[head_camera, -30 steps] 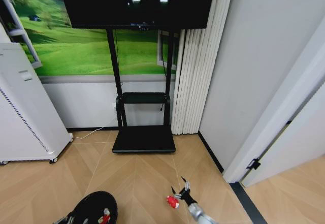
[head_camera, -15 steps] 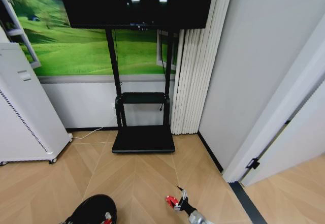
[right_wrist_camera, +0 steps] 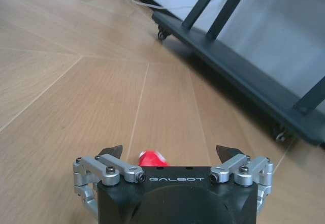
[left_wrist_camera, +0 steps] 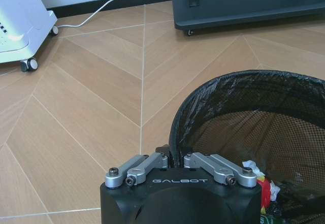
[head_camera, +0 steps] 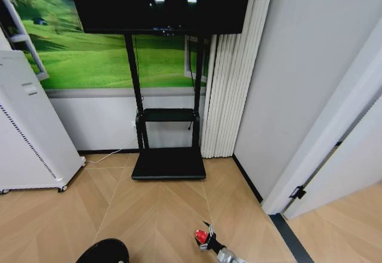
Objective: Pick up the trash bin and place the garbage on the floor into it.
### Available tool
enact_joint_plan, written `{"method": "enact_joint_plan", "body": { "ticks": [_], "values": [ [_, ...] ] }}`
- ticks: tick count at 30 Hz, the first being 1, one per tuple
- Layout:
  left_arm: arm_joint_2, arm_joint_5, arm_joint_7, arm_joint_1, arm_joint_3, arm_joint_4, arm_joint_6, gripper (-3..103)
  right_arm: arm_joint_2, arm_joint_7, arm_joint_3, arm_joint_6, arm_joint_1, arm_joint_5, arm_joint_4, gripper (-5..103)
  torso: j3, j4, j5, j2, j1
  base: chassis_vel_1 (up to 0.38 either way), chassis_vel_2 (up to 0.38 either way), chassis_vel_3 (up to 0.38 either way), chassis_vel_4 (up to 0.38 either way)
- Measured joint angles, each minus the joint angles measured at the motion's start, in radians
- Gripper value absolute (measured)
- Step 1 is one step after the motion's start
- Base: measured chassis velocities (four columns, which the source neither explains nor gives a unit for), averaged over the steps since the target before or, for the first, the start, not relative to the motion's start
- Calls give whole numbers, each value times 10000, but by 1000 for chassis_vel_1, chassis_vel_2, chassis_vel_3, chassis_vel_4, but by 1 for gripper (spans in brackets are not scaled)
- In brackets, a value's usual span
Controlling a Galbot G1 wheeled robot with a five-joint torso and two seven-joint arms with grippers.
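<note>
The trash bin [head_camera: 102, 252], round and black with a bag liner, sits at the head view's bottom left edge. My left gripper [left_wrist_camera: 172, 155] is shut on the trash bin's rim [left_wrist_camera: 238, 77]; white and red scraps [left_wrist_camera: 257, 176] lie inside. A small red piece of garbage [head_camera: 202, 236] lies on the tan herringbone floor [head_camera: 161, 206]. My right gripper [head_camera: 208, 238] is low right beside it, open. In the right wrist view the red garbage [right_wrist_camera: 152, 158] shows between the widely spread fingertips [right_wrist_camera: 112, 150] of my right gripper [right_wrist_camera: 169, 152], and I cannot tell if they touch it.
The flat black TV-stand base [head_camera: 169, 163] stands ahead against the wall, under the screen. A white wheeled unit [head_camera: 30, 138] is at the left with a cable on the floor. A dark strip [head_camera: 287, 238] and a doorway lie to the right.
The trash bin has dropped toward the bottom edge of the head view, closer to me. My right gripper has sunk lower beside the red garbage, which has stayed in place.
</note>
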Motion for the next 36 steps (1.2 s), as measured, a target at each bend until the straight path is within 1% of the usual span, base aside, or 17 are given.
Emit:
{"method": "enact_joint_plan", "body": {
  "ticks": [2,3,4,6,7,9,13,15,18,19,21,22,23,26,30,36],
  "values": [
    [141,-111,-33,-62,70,19,7,7,55,-301,-52,-35,-20,619,-165,100,0,1,3,0,0,0,0,0,0],
    [141,-111,-33,-62,70,19,7,7,55,-301,-52,-35,-20,619,-165,100,0,1,3,0,0,0,0,0,0],
    [211,-157,-33,-96,102,55,10,7,-35,-478,-117,-82,-54,926,-126,100,0,1,2,0,0,0,0,0,0],
    [331,-260,-77,-225,213,100,15,7,-111,-723,-216,-116,-62,1235,-109,100,0,-1,2,0,0,0,0,0,0],
    [331,-260,-77,-225,213,100,15,7,-111,-723,-216,-116,-62,1235,-109,100,0,-1,2,0,0,0,0,0,0],
    [426,-371,-123,-224,248,53,16,7,-123,-908,-343,-194,-52,1632,-110,100,0,0,4,0,0,0,0,0,0],
    [499,-407,-120,3,82,-5,21,7,-120,-1085,-381,-207,-32,1806,-128,100,0,-1,-6,0,0,0,0,0,0],
    [565,-425,-89,255,-162,-37,32,7,29,-1291,-398,-199,39,1956,-342,100,0,-2,2,-2,0,0,0,0,0],
    [610,-451,-83,336,-241,-40,33,7,133,-1464,-397,-184,143,2155,-499,100,0,0,0,-1,0,0,0,0,0],
    [610,-451,-83,336,-241,-40,33,7,133,-1464,-397,-184,143,2155,-499,100,0,0,0,-1,0,0,0,0,0],
    [657,-482,-86,325,-224,-46,33,7,157,-1718,-437,-184,254,2442,-597,100,0,0,1,-2,0,0,0,0,0],
    [672,-500,-98,279,-170,-46,33,7,172,-1793,-446,-184,301,2547,-646,102,0,0,3,-2,0,0,0,0,0],
    [681,-523,-112,234,-104,-56,33,7,187,-1868,-457,-189,359,2712,-702,100,0,0,4,-1,0,0,0,0,0],
    [684,-542,-114,207,-8,-79,32,7,184,-2055,-445,-217,493,2945,-904,99,0,1,1,-2,0,0,0,0,0],
    [680,-542,-105,213,1,-73,31,7,176,-2223,-367,-217,535,3094,-1092,99,0,0,1,-1,0,0,0,0,0],
    [877,-695,-120,42,151,-68,30,7,248,-2415,-261,-216,511,3257,-1266,95,0,1,3,-1,0,0,0,0,0]
  ]
}}
